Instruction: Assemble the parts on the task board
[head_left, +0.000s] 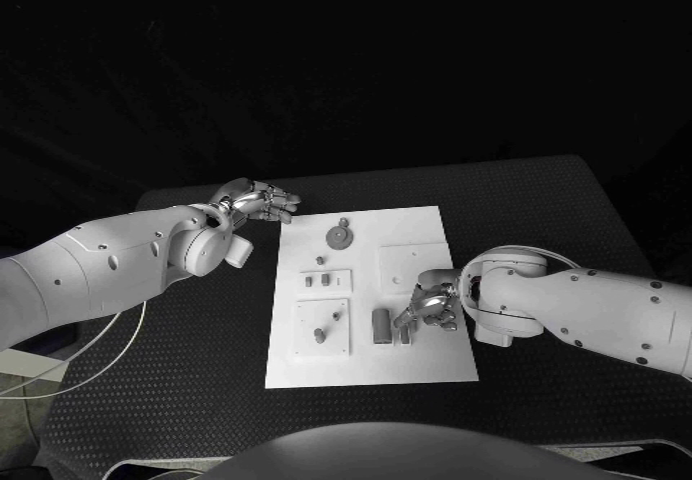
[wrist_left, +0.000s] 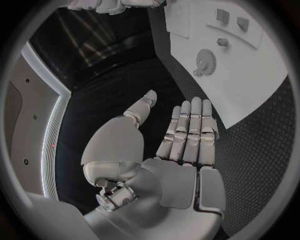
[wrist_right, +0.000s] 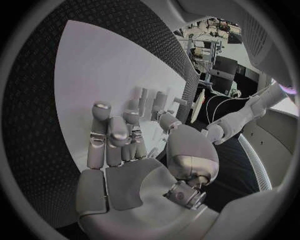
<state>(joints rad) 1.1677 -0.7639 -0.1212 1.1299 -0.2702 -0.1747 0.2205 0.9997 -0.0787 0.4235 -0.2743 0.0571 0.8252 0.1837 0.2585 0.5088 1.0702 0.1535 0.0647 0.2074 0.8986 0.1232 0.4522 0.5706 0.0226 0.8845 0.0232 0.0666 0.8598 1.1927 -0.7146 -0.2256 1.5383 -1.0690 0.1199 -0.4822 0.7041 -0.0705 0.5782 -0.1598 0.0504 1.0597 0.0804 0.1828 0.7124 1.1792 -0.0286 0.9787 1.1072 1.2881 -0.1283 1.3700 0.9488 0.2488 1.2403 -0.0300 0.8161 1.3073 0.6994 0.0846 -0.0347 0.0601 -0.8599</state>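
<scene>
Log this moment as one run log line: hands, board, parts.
left hand: open, off board's far corner | right hand: open, over grey parts | task board: gear lying flat

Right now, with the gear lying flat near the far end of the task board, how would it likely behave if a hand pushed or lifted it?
The gear looks thin and lies flat, so a push would probably slide it across the smooth task board rather than tip it. Its low profile may make it hard to pinch from above. Set on edge, its round shape could let it roll. It looks rigid.

Black textured table (head_left: 173, 330), with the white task board (head_left: 411, 225) flat at its middle.
</scene>
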